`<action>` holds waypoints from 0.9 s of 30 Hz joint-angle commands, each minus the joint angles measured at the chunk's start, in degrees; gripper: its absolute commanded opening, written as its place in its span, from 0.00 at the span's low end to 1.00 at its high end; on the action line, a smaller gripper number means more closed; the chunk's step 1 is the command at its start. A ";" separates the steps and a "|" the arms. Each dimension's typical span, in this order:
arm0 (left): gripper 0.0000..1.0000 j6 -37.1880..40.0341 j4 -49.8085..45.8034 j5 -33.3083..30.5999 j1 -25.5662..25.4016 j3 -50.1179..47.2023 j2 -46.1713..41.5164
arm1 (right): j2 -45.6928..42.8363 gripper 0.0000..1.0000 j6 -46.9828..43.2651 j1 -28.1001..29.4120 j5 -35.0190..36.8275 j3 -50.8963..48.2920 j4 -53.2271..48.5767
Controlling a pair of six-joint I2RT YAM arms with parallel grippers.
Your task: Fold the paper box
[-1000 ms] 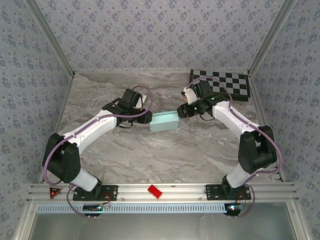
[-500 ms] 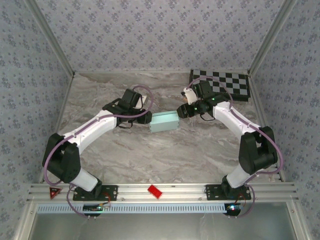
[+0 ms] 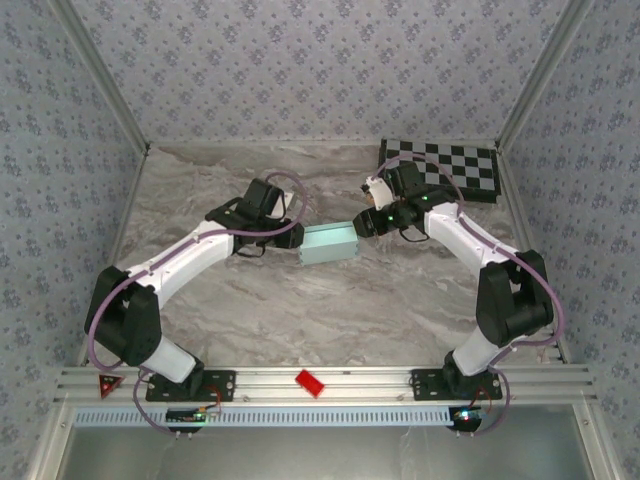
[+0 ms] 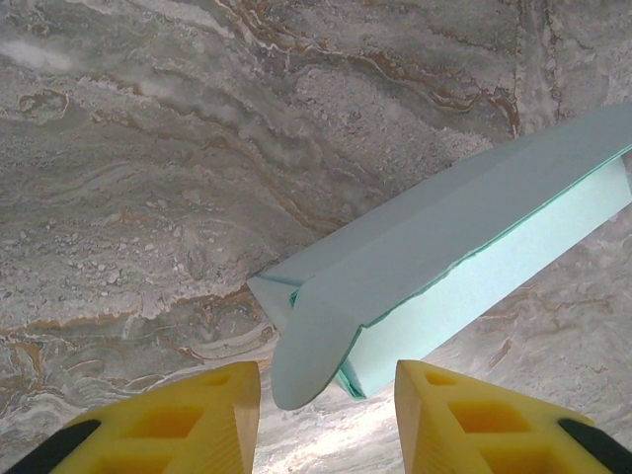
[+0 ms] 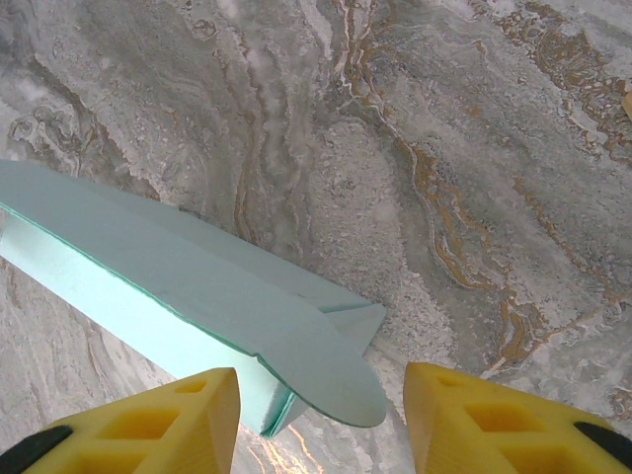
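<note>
Pale mint thin-card paper box (image 3: 328, 243) on grey marble table (image 3: 300, 310), left gripper (image 4: 326, 380) at one end, jaws apart astride its rounded flap, right gripper (image 5: 321, 395) likewise at the other

the paper box (image 3: 329, 243) lies on the bench (image 3: 300, 310) between the left gripper (image 3: 295, 238) and right gripper (image 3: 366, 222), one at each end; a checkered board (image 3: 455, 168) sits far right.

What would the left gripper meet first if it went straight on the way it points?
Probably the rounded end flap of the paper box, which lies just ahead, in line with the gap between the open jaws of the left gripper. Exact depth is unclear.
</note>
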 commanded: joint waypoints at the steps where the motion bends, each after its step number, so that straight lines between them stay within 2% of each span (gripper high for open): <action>1: 0.40 0.48 1.17 0.97 0.36 -0.57 0.81 | 1.59 0.49 -0.91 0.45 -0.44 -0.18 -0.50; 6: 0.39 0.32 2.01 1.59 0.37 -0.54 1.42 | 2.22 0.47 -0.73 0.49 -0.61 0.03 -0.35; 9: 0.33 0.26 2.20 2.01 0.37 -0.17 1.70 | 2.10 0.44 -0.56 0.65 -0.88 0.09 -0.38; 13: 0.31 0.34 2.38 2.25 0.37 0.14 2.02 | 1.78 0.42 -0.38 0.84 -0.86 0.05 -0.32; 27: 0.29 0.34 1.76 1.76 0.37 0.90 2.06 | 0.23 0.39 0.37 2.61 4.52 -0.25 -1.27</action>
